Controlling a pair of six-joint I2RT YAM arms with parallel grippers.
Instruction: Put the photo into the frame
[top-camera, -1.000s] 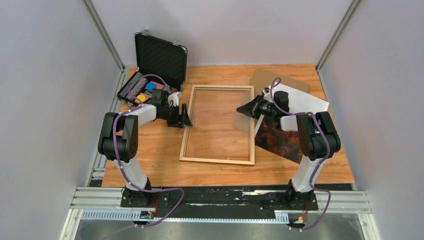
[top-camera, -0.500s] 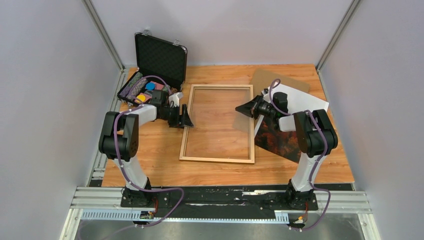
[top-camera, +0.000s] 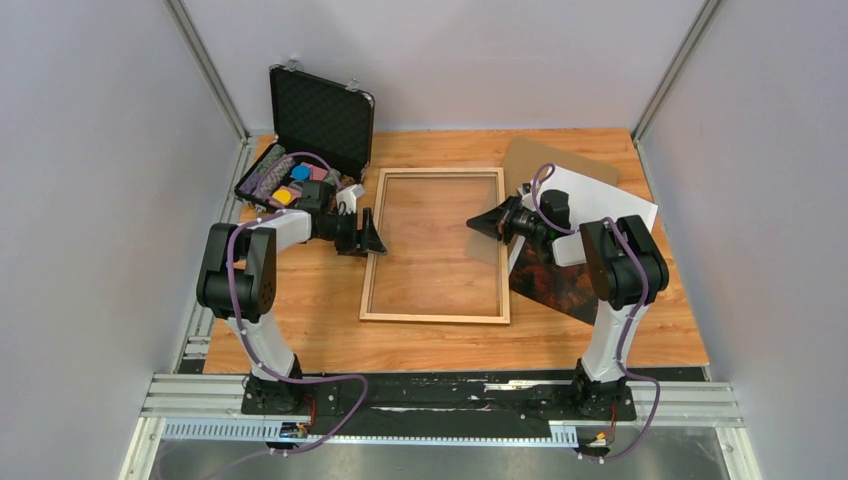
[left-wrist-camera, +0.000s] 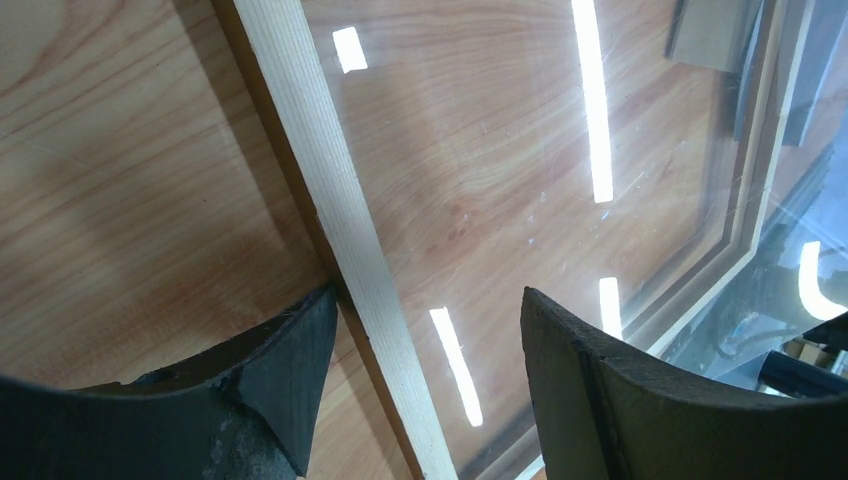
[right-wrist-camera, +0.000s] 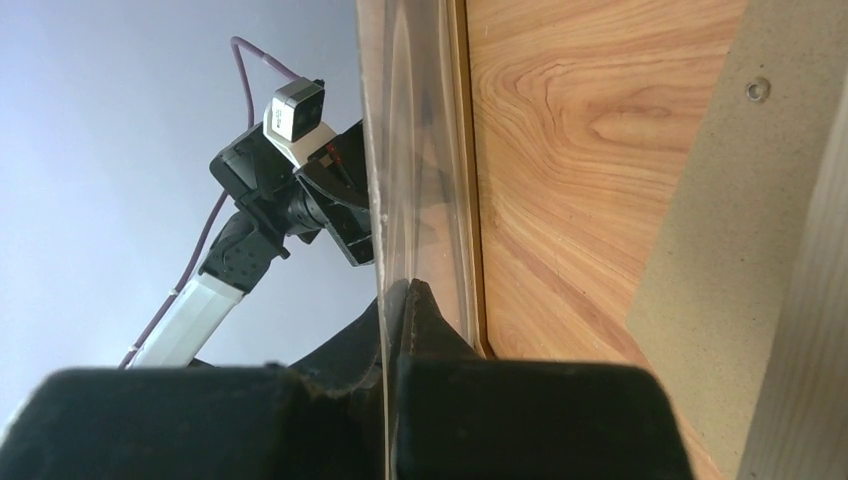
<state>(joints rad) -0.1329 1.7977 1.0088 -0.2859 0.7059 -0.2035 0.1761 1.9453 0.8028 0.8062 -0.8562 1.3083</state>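
The light wooden frame (top-camera: 435, 320) lies flat mid-table. A clear sheet (top-camera: 440, 235) lies over its opening, right edge raised. My right gripper (top-camera: 478, 224) is shut on that edge; the right wrist view shows the sheet (right-wrist-camera: 385, 150) edge-on between my closed fingertips (right-wrist-camera: 405, 290), beside the frame's moulding (right-wrist-camera: 462, 150). My left gripper (top-camera: 372, 236) is open and straddles the frame's left moulding (left-wrist-camera: 340, 210), one finger each side (left-wrist-camera: 428, 300), gripping nothing. The photo (top-camera: 560, 285) lies right of the frame, autumn trees up, partly hidden by my right arm.
A brown backing board (top-camera: 530, 155) lies at the back right under the photo's upper end; it also shows in the right wrist view (right-wrist-camera: 720, 200). An open black foam-lined case (top-camera: 320, 115) with small coloured items stands at the back left. Grey walls close three sides.
My right gripper has moved a little left over the frame, carrying the clear sheet's edge with it. The left gripper has stayed at the left moulding.
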